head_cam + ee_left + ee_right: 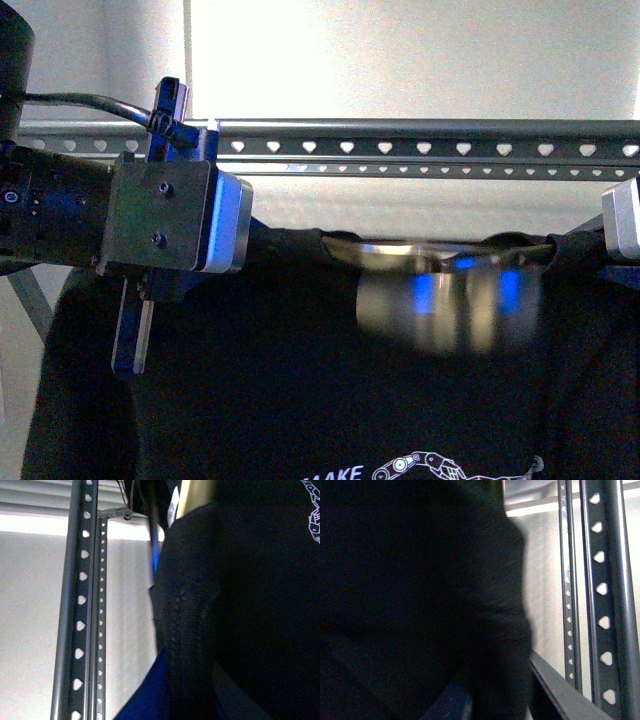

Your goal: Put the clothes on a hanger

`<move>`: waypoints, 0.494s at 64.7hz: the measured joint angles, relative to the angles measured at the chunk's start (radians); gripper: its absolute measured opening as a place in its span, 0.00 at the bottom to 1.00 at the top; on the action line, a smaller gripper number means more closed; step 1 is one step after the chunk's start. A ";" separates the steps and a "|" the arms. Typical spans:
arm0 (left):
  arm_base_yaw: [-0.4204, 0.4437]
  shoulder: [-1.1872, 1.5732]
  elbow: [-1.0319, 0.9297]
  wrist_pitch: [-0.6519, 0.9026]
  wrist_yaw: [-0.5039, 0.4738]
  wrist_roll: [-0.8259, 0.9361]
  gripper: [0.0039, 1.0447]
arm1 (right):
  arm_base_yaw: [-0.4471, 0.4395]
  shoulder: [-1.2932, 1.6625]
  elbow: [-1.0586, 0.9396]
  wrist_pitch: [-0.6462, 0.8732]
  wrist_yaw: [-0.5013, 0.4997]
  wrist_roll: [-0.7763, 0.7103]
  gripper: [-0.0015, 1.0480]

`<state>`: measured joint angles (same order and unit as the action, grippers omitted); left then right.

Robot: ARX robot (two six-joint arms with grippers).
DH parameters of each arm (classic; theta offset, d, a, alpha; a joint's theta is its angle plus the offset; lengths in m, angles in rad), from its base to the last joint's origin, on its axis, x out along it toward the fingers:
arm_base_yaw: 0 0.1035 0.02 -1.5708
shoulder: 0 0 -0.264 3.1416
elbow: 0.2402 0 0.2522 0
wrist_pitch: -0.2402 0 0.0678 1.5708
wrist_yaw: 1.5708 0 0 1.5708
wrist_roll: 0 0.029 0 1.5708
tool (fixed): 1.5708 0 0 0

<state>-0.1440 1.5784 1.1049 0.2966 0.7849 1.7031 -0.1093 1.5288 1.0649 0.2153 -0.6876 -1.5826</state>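
The clothes [300,380], a black T-shirt with white "MAKE" lettering and a chain graphic low down, hang stretched between my two grippers just below the hanger [400,147], the dark grey rack with heart-holed rails. My left gripper [262,243] is shut on the shirt's left shoulder. My right gripper [592,250] is shut on the right shoulder at the frame's edge. In the left wrist view the gripper [190,695] pinches the black cloth [250,605] beside the rail [80,625]. In the right wrist view the gripper [505,695] holds the cloth [410,580] next to the rail [602,605].
A blurred silvery shiny object [450,295] shows at the shirt's neck opening. A second thinner rail [450,170] runs just under the top one. A pale wall lies behind the rack.
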 joint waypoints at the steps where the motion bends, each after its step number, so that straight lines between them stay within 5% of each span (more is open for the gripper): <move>1: 0.000 0.000 0.000 0.000 0.000 0.000 0.17 | 0.000 0.000 0.000 0.000 -0.002 0.001 0.22; 18: 0.000 -0.001 0.000 0.001 0.001 0.000 0.50 | -0.005 -0.003 0.000 -0.013 -0.017 0.036 0.03; 32: 0.000 -0.002 0.000 0.002 0.002 0.000 0.79 | -0.027 -0.006 -0.003 -0.079 -0.010 0.055 0.03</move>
<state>-0.1440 1.5764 1.1049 0.2985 0.7864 1.7031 -0.1364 1.5227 1.0618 0.1360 -0.6979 -1.5276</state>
